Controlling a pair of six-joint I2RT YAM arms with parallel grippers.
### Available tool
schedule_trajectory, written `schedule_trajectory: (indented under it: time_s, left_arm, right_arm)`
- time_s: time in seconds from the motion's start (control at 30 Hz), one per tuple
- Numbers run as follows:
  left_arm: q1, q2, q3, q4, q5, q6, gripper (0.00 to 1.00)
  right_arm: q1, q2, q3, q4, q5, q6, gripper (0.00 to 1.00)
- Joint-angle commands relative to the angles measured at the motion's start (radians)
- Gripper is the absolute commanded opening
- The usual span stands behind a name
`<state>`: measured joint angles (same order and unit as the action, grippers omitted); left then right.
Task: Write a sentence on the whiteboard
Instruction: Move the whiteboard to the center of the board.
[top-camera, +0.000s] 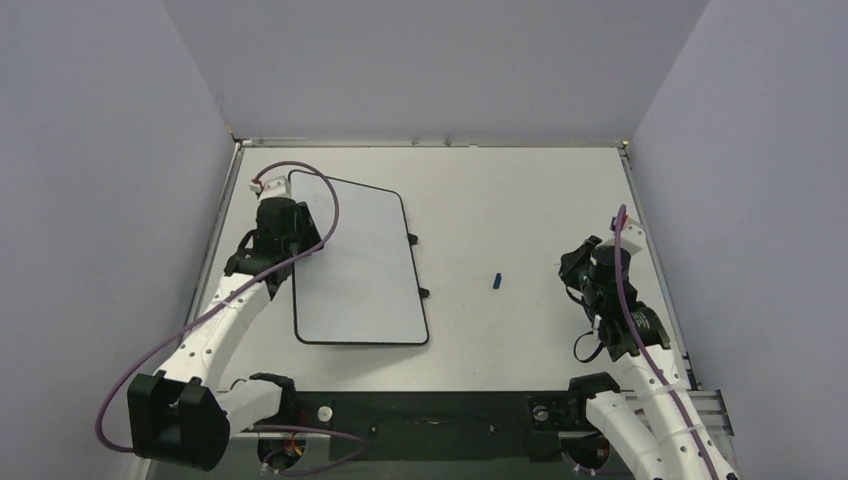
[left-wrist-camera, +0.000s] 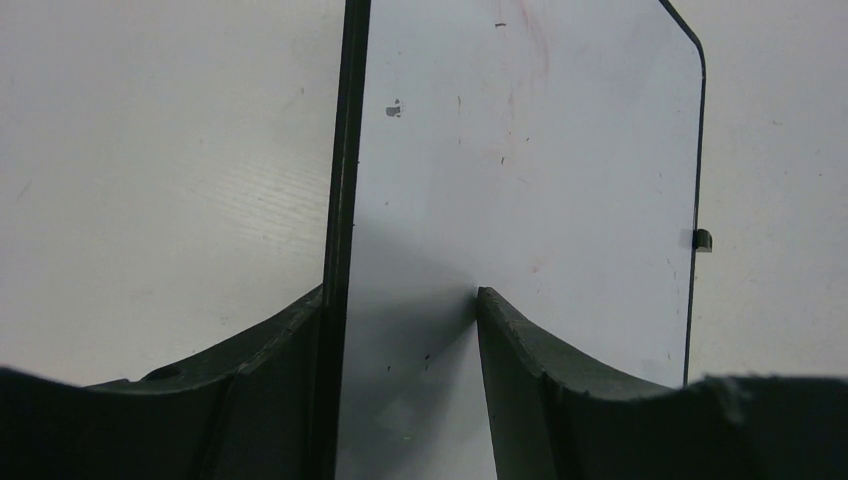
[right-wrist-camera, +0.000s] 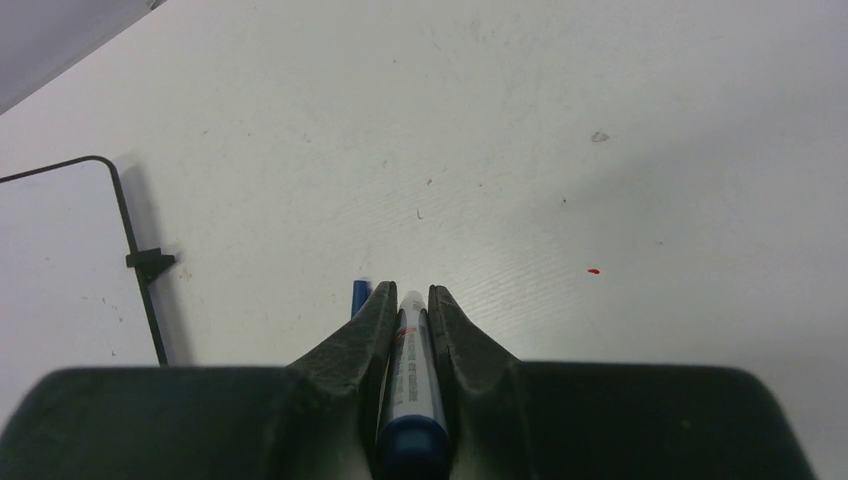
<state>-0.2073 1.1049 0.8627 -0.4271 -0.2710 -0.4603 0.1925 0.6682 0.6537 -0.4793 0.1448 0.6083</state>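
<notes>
Table (top-camera: 520, 200), with the whiteboard (top-camera: 365, 270) tilted up over its left part. My left gripper (left-wrist-camera: 402, 295) stands part-open astride the board's left rim. My right gripper (right-wrist-camera: 410, 290), well apart, clamps a marker pen (right-wrist-camera: 411, 380). A blue cap (top-camera: 497, 281) lies between board and right gripper.

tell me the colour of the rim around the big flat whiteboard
Black; the thin rim of the large white rectangular whiteboard shows best in the left wrist view.
</notes>
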Motion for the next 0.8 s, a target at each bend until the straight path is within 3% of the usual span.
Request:
schedule_trajectory:
  time_s: [0.0,0.3,0.53,0.77]
  left_arm:
    - [-0.001,0.093,0.029,0.193,0.143,0.058,0.49]
    - [-0.012,0.268,0.117,0.332,0.363,0.134,0.49]
    - [-0.032,0.384,0.239,0.339,0.462,0.231,0.49]
    - [-0.04,0.527,0.372,0.376,0.669,0.299,0.49]
  right_arm:
    - [0.012,-0.005,0.012,0.037,0.007,-0.015,0.0]
    - [0.016,-0.015,0.011,0.029,0.008,-0.017,0.0]
    - [0.016,-0.017,0.011,0.029,0.004,-0.016,0.0]
    - [0.016,-0.025,0.014,0.025,0.005,-0.016,0.0]
